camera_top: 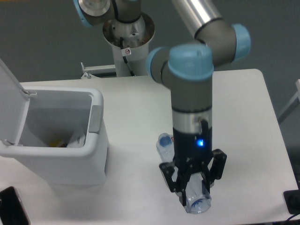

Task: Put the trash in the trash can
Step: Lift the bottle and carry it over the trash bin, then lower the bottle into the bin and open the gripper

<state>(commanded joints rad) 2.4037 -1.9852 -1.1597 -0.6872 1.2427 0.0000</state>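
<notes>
The water bottle (165, 142) is held at a slant above the white table, its blue cap toward the back left and its clear base (198, 204) near the front edge. My gripper (193, 186) points down at a tilt over the bottle's lower half, its fingers pressed against both sides of it. The bottle is lifted off the table. The white trash can (96, 154) stands at the left with its lid (10, 96) swung open. A crumpled whitish wrapper (78, 138) lies inside it, beside something yellow.
The arm's base (128, 32) stands at the table's back edge. A black object (11, 207) lies at the front left corner, and another (293, 201) sits off the table's right front edge. The table's front edge runs just below the bottle.
</notes>
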